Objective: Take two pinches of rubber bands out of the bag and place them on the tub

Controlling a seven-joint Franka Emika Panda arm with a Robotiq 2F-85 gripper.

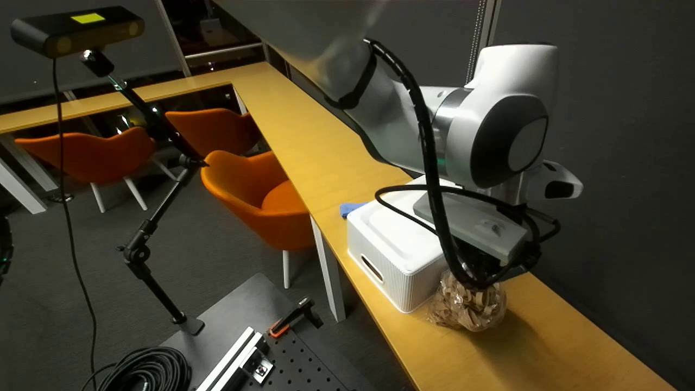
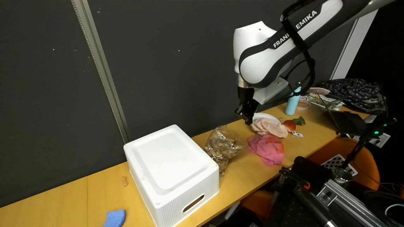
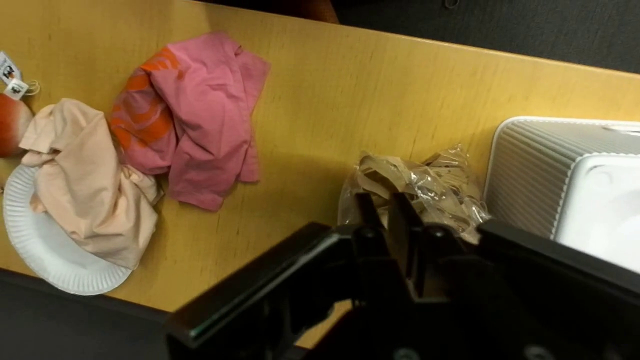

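Observation:
The clear bag of tan rubber bands (image 2: 224, 145) stands on the table against the side of the white ribbed tub (image 2: 169, 164). In an exterior view the bag (image 1: 469, 304) also shows beside the tub (image 1: 399, 260). My gripper (image 2: 244, 117) is in the air above the bag, toward the wall side. In the wrist view my gripper (image 3: 382, 196) has its fingers slightly apart, with nothing seen between them. The bag (image 3: 425, 187) lies beyond the fingertips, partly hidden by them. The tub (image 3: 535, 170) is at the right. Its flat white top faces up with nothing on it.
A pink cloth (image 3: 210, 115), a peach cloth (image 3: 87, 180) on a white paper plate (image 3: 65, 265) and a red object (image 3: 10, 125) lie beyond the bag. A light blue bottle (image 2: 293, 102) stands farther along. A small tan piece (image 2: 124, 181) and a blue item (image 2: 115, 218) lie near the tub.

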